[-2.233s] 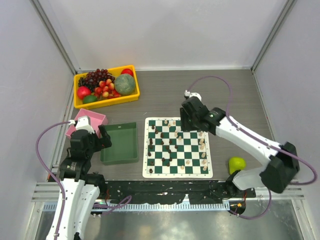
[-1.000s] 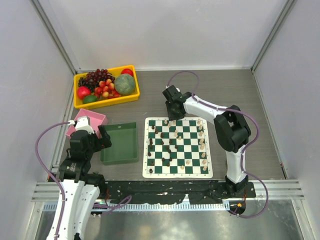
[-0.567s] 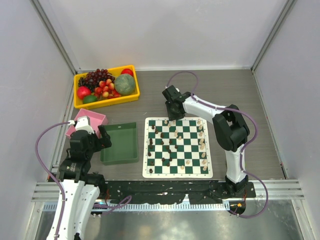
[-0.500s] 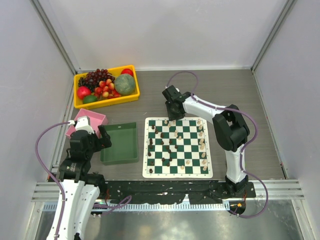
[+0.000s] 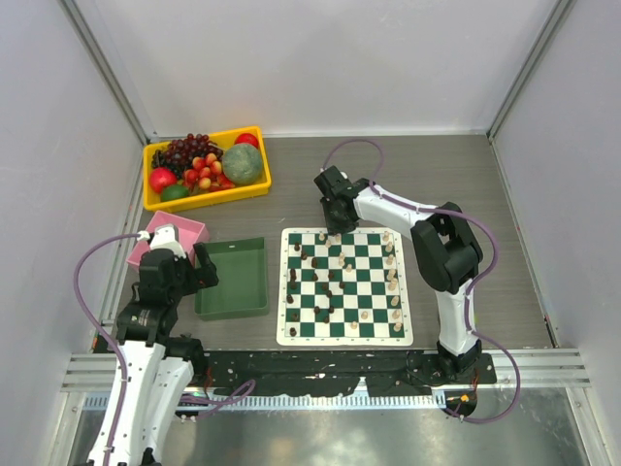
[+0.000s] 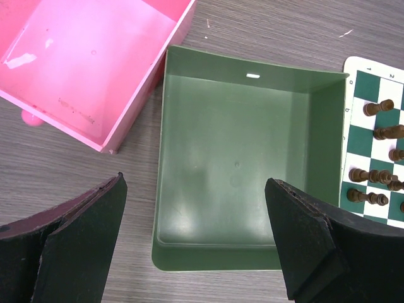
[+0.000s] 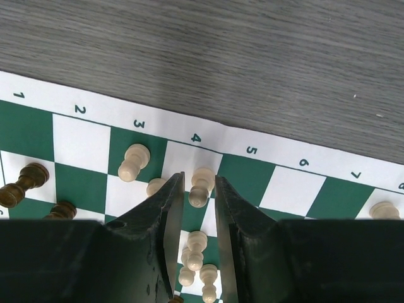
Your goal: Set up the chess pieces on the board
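Right gripper (image 7: pixel 199 182): straddles a cream pawn (image 7: pixel 201 187) at the board's (image 7: pixel 79 139) far edge, with jaws close about it, clamping unclear, and risks toppling neighbouring pawns (image 7: pixel 196 243) if closing off-centre or lifting tilted.

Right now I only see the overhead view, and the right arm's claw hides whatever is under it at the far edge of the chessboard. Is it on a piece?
Observer: Yes. Its wrist view shows a cream pawn between the two fingers, on the board's edge row by the printed 4. I cannot tell whether they are pinching it.
Operator: And the left claw, is it carrying anything?
Observer: No. The left gripper is spread wide with nothing in it, facing the green tray.
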{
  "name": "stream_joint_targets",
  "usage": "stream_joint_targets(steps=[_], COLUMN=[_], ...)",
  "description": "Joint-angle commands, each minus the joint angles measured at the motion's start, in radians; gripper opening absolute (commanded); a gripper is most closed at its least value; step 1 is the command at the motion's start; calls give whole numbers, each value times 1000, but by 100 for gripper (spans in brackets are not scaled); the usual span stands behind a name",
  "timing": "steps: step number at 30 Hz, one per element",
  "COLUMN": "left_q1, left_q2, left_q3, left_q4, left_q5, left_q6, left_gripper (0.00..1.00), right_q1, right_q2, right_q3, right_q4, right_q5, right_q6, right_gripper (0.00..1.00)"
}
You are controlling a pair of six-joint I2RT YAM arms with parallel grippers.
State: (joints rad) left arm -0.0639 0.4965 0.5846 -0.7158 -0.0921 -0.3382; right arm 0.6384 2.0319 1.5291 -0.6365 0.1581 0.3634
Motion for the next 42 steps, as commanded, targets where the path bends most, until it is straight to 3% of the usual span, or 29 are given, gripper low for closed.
stream_joint_targets(steps=[1, 31, 42], left_q1=[3, 3, 3], left_q2=[-10, -3, -6], left_q3=[37, 37, 35], left_q4=[18, 19, 21], left_q5=[14, 22, 20], left_q6=[1, 1, 1], left_gripper=[99, 99, 99], right_q1=[0, -2, -5], right_q2=[-7, 19, -65], right_q3=[40, 60, 28], right_q4=[-8, -28, -29], right_q5=[6, -20, 32], right_q6=[-15, -29, -37], right_gripper=[32, 27, 17])
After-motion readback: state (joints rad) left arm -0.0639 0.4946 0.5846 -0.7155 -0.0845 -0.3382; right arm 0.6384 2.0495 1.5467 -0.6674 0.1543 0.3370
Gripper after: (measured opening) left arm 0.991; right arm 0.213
